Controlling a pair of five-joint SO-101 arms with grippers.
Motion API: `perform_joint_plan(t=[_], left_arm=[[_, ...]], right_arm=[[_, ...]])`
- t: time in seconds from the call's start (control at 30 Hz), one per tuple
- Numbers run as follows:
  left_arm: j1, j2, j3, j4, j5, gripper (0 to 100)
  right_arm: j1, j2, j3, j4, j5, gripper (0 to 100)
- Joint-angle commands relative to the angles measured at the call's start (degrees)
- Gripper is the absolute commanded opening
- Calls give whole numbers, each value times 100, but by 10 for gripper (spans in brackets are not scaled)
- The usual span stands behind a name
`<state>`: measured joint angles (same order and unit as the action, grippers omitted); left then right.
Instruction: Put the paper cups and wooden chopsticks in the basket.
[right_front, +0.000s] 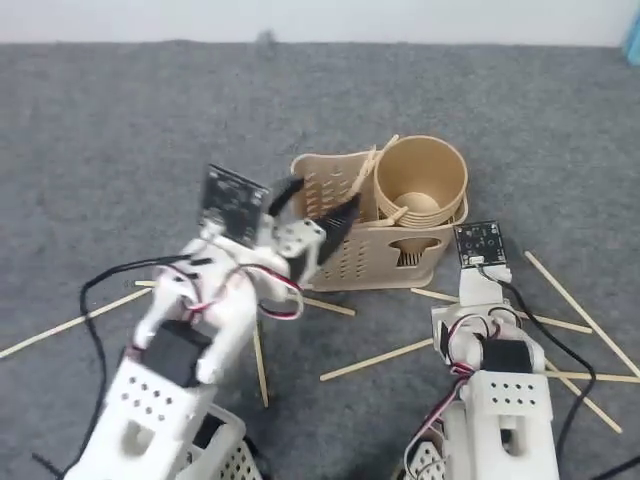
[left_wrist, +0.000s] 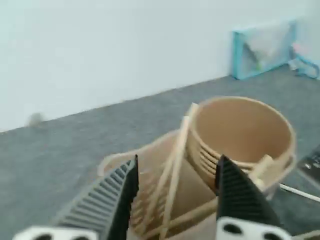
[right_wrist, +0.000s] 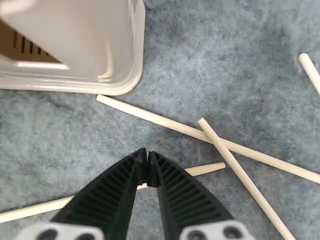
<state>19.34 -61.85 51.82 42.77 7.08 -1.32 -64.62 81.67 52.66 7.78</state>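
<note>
Paper cups (right_front: 425, 178) sit in the basket (right_front: 372, 256), left hand (left_wrist: 177, 165) spread wide, right hand (right_wrist: 147, 152) closed empty.

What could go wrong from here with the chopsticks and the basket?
The left arm's open jaws hang over the beige slotted plastic basket, beside wooden chopsticks leaning inside; they might knock those out or tip it. The right arm's shut jaws hover near two crossed wooden chopsticks on the grey carpet; a grab may catch both or scatter them.
</note>
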Motion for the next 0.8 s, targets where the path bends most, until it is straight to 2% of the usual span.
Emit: perform_joint_plan(t=[0.0,0.2,0.3,0.47,0.67,0.77], left_arm=[[-677,-97,-752,703,35,242],[-1987,-53,-1007,1626,44,242],[-2338,-44,-629,1705,18,202],[-2382,-35,409,1178,9,73],[-2418,-18,1534,185,9,143],[-2295,-18,1648,167,18,144]], right_arm=[[-4,-101,-35,22,79,9],[-4,-101,-35,22,79,9],[-13,-101,-35,22,79,9],[-13,-101,-26,22,70,9],[-13,-101,-26,22,70,9],[-13,-101,-26,22,70,9]])
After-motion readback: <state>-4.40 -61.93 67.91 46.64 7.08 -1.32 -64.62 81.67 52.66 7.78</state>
